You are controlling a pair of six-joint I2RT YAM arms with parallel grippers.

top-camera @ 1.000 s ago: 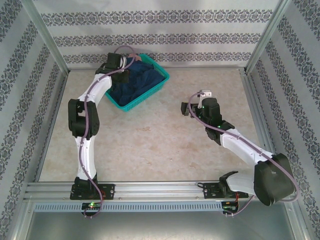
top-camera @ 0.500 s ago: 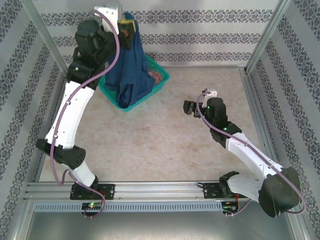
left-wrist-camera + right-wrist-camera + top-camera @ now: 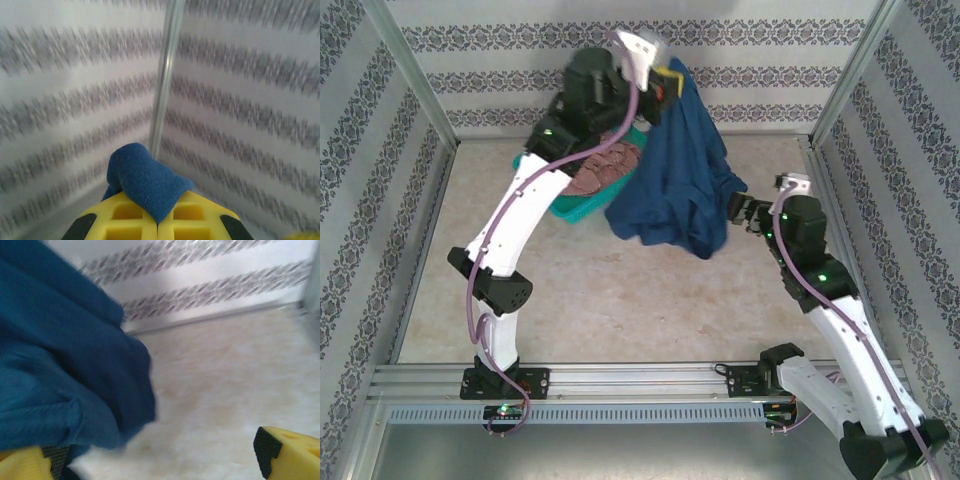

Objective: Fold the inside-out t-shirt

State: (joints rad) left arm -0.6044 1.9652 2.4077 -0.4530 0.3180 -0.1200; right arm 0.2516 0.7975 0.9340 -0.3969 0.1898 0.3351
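Two states we logged: the left gripper [image 3: 665,80], clamped on the t-shirt [image 3: 675,180], held it over the table [image 3: 620,290] at 12 o'clock; the right gripper [image 3: 740,210], spread wide and empty, sat at its 3 o'clock edge.

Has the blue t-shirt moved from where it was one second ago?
Yes. The t-shirt left the teal basket and now hangs from the left gripper, right of the basket.

No legible text, label, brand, number or sign. Nothing readable on the inside-out t-shirt [image 3: 675,180]. Only blurred bands of ornament, no letters, on the patterned walls [image 3: 770,75] behind the t-shirt.
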